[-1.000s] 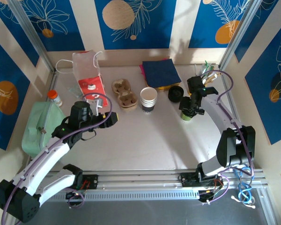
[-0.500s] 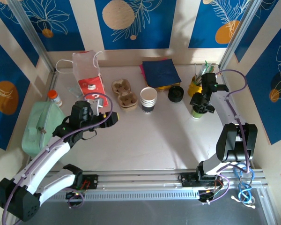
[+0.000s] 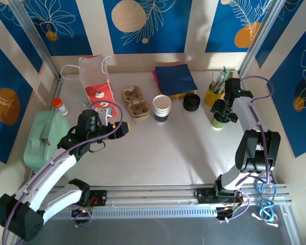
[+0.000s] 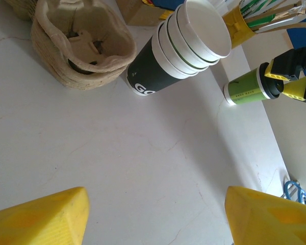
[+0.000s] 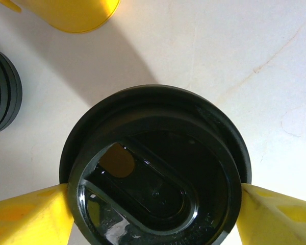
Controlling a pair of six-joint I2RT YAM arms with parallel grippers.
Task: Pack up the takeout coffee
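Left wrist, takeout coffee cup (image 4: 181,48) — white, open-topped, dark printed base

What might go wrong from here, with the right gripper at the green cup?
1. The right gripper flanks the black lid of the green cup closely; rising carelessly might pull the lid or tip the cup.
2. The yellow pot of utensils stands near; a sideways move may knock it.
3. The white paper cups stand beside the pulp carrier, so the open left gripper might bump the carrier.
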